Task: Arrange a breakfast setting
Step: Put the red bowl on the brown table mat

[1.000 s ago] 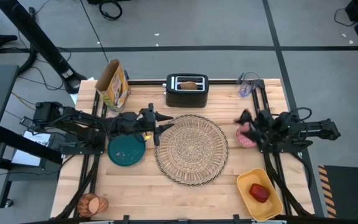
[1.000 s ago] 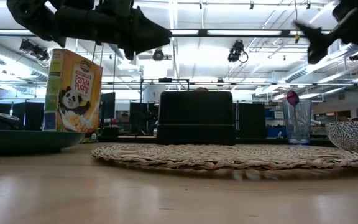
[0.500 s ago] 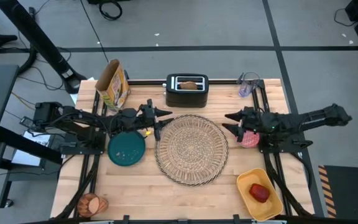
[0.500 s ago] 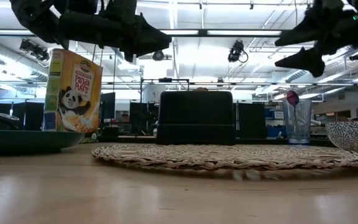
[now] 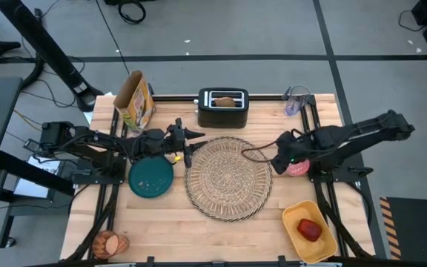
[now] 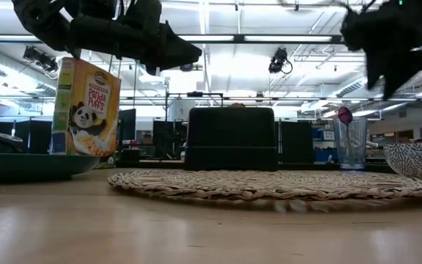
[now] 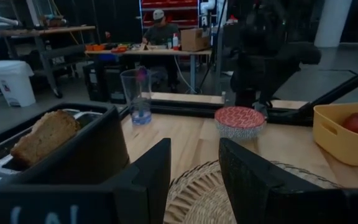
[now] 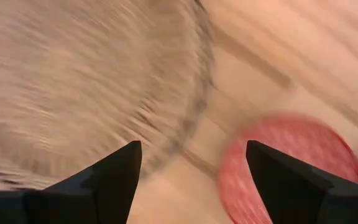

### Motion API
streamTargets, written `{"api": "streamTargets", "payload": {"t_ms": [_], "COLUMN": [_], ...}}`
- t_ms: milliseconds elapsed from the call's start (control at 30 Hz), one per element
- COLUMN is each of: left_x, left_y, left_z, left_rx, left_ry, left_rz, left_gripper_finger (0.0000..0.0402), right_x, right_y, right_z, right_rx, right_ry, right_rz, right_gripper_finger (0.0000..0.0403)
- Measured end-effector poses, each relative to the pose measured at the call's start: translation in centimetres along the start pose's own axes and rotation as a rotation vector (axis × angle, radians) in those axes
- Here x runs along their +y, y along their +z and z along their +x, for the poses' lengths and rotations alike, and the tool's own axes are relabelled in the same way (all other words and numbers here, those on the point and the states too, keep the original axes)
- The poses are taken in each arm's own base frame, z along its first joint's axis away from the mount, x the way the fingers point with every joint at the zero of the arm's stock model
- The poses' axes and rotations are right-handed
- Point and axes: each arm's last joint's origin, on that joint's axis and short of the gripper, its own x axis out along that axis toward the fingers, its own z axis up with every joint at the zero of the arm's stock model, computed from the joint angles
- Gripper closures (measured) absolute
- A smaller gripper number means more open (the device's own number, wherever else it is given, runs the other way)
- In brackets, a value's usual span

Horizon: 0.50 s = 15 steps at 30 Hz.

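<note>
The woven straw placemat (image 5: pixel 228 176) is being shown lying flat at the table's centre. The teal plate (image 5: pixel 151 179) is being seen just beside its left edge, apart from it. The small red bowl (image 5: pixel 296 166) is being seen just off the mat's right edge. The toast slice (image 5: pixel 226 101) is being held upright in the black toaster (image 5: pixel 223 107) behind the mat. The red apple (image 5: pixel 309 230) is being kept in the yellow bin (image 5: pixel 309 231) at the near right corner.

The left gripper (image 5: pixel 189 141) is being held above the table between plate and mat, fingers (image 7: pixel 148 180) parted with nothing between them. The right gripper (image 5: pixel 275 157) is being lowered over the gap between mat and bowl, jaws spread wide and empty; its wrist view is blurred. A cereal box (image 5: pixel 134 101) and a clear glass (image 5: pixel 295 101) are being noted along the far edge.
</note>
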Motion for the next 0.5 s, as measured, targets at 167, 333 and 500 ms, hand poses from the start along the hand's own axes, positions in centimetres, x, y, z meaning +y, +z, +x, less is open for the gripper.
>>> {"api": "streamTargets", "payload": {"t_ms": [167, 333, 500], "left_x": [0.0, 0.0, 0.0], "left_y": [0.0, 0.0, 0.0], "left_z": [0.0, 0.0, 0.0], "left_rx": [0.0, 0.0, 0.0], "left_ry": [-0.001, -0.001, 0.0], "left_rz": [-0.057, -0.078, -0.079], "left_gripper_finger": [0.0257, 0.0257, 0.0257], "right_x": [0.2, 0.5, 0.5], "right_y": [-0.6, -1.1, -1.4], "right_z": [2.0, 4.6, 7.5], "right_rx": [0.132, 0.167, 0.206], "right_ry": [-0.165, -0.247, -0.275], "right_rz": [0.077, 0.107, 0.137], "right_gripper_finger": [0.0111, 0.0117, 0.0141]}}
